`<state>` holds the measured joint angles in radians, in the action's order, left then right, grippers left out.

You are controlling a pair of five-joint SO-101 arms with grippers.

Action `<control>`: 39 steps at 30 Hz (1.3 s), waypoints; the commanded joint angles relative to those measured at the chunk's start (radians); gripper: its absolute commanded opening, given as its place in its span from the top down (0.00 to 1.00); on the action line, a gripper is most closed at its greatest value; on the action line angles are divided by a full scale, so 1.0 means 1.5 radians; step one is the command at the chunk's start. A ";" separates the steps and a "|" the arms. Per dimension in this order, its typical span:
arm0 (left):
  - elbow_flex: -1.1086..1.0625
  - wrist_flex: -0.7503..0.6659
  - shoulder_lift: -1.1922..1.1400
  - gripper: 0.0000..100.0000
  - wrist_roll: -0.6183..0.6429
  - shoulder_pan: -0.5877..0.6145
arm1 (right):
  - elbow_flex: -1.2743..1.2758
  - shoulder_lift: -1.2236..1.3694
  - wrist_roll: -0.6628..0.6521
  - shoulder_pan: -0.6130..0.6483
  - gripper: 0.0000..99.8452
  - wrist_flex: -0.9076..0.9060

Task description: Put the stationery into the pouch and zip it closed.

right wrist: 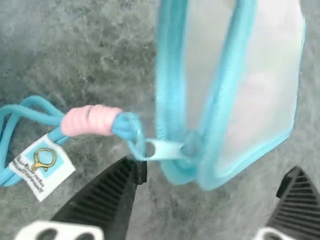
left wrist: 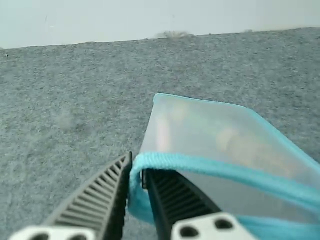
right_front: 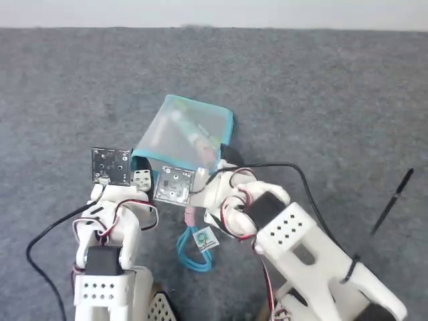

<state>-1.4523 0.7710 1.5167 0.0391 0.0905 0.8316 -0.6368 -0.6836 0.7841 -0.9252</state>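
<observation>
The translucent pouch (right_front: pixel 182 131) with teal trim lies on the grey carpet, with stationery (right_front: pixel 199 142) showing through its side. My left gripper (right_front: pixel 142 164) is at the pouch's near left corner. In the left wrist view this gripper (left wrist: pixel 137 169) is shut on the teal rim of the pouch (left wrist: pixel 225 150). My right gripper (right_front: pixel 218 171) is at the near right corner. In its own view it (right wrist: pixel 216 174) stands open around the corner of the pouch (right wrist: pixel 250 95), one finger (right wrist: pixel 117 192) just beside the zipper pull (right wrist: pixel 161 149). A black pen (right_front: pixel 394 195) lies apart at the far right.
A teal cord (right_front: pixel 195 251) with a pink bead (right wrist: pixel 90 120) and a white tag (right wrist: pixel 42 161) hangs from the zipper pull, trailing between the two arms. Open carpet surrounds the pouch on the far side.
</observation>
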 commanded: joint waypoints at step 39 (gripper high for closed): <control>0.240 0.299 0.007 0.85 -0.153 -0.040 | -0.171 0.069 0.234 -0.149 0.99 -0.009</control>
<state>-1.1592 1.1577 1.5244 -0.1082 0.0936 0.6843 -0.5232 -0.3782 0.6107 -0.8807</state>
